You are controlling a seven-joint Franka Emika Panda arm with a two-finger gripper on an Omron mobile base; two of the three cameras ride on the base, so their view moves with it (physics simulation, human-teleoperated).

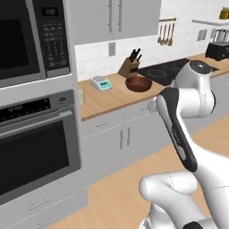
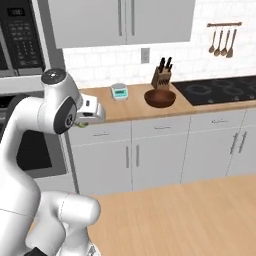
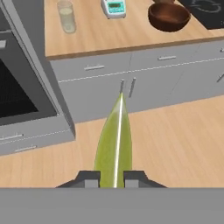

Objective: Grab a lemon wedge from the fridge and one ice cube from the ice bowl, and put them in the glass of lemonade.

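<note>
In the hand view the grey band cuts off the lower end of the lemon wedge [image 3: 114, 144], so we cannot see how deep it sits between the fingertips [image 3: 92, 179]. At the top edge, the kitchen scale [image 3: 113, 7] is cropped. In the left base view the arm's white wrist covers part of the cooktop [image 1: 163, 74]. In the right base view the forearm hides the glass of lemonade.
</note>
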